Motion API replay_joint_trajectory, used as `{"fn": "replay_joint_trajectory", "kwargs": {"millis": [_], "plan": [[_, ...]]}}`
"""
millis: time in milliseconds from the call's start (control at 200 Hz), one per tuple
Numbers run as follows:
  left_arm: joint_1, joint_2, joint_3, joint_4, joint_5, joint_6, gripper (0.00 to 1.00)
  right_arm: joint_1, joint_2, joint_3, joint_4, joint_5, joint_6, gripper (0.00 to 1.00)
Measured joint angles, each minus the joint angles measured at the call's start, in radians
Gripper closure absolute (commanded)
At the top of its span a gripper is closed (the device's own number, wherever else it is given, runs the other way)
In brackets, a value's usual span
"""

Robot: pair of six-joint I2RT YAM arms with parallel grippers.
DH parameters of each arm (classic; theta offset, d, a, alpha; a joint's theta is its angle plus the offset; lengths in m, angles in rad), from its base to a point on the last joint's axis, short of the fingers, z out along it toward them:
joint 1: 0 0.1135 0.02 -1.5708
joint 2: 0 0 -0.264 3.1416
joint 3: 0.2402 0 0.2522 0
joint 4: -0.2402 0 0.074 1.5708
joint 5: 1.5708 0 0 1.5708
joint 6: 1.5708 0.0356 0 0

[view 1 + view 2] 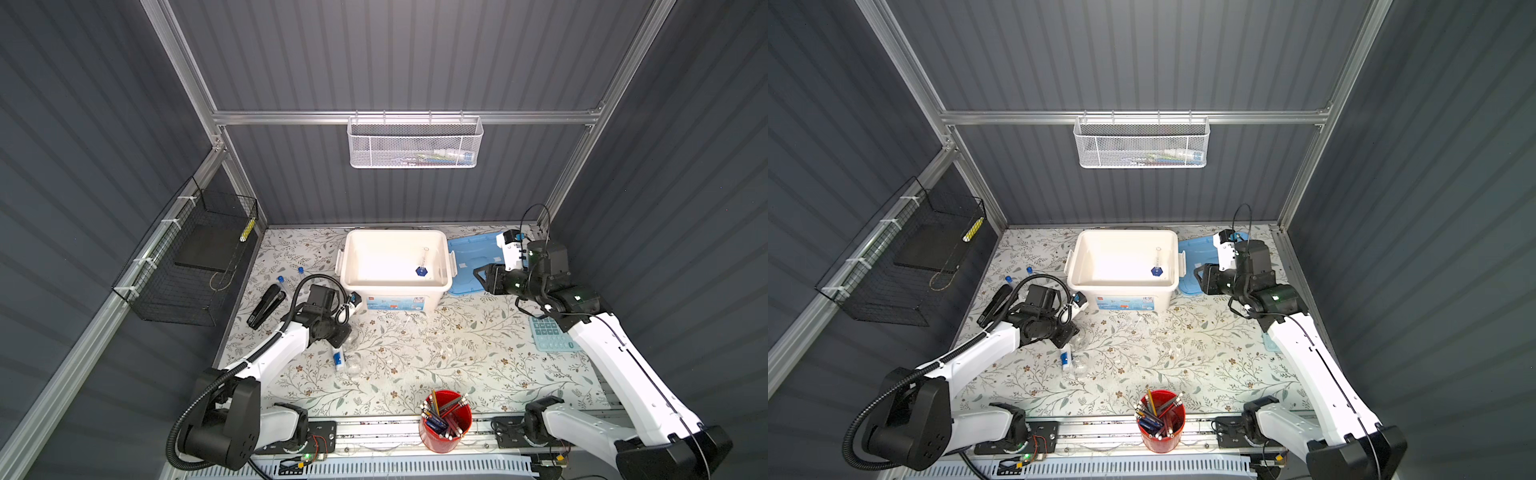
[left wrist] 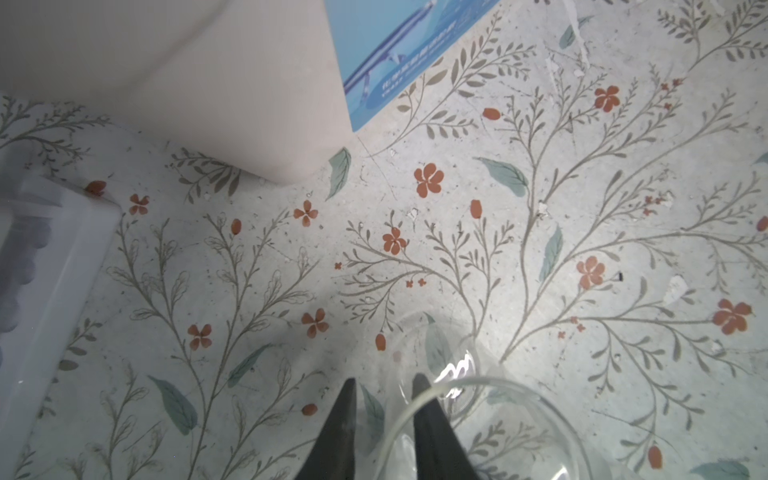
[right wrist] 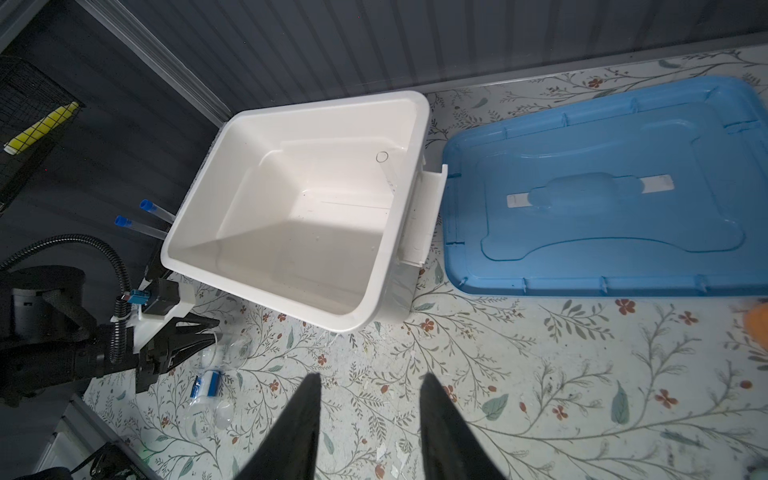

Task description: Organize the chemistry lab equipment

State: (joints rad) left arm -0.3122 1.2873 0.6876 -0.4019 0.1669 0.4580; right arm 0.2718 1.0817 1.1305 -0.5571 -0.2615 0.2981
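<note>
Floral tabletop [image 2: 249, 270] shows through the clear, wide-mouthed beaker [image 2: 519, 432].

Legible text: none | blue label [image 2: 399, 54] on white bin [image 2: 208, 83]: print too blurred to read

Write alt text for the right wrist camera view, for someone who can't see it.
An open white bin stands on a floral table, its blue lid lying beside it, seen past the open, empty right gripper. The left gripper is at a clear glass beaker by the bin.
</note>
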Motion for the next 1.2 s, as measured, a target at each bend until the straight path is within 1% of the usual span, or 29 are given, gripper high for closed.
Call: {"fn": "replay_joint_trajectory", "kwargs": {"millis": [635,931,1201], "plan": [[0.0,0.007,0.002,0.007,0.017,0.0,0.85,-0.023,-0.01,-0.031,0.02,0.0,0.009,0.6],[0.0,-0.012,0.004,0.002,0.019,0.0,0.86,-0.024,-0.01,-0.031,0.031,0.0,0.009,0.6],[0.0,-0.064,0.047,-0.032,0.037,0.0,0.86,-0.024,-0.002,-0.031,0.034,-0.004,0.012,0.6]]}}
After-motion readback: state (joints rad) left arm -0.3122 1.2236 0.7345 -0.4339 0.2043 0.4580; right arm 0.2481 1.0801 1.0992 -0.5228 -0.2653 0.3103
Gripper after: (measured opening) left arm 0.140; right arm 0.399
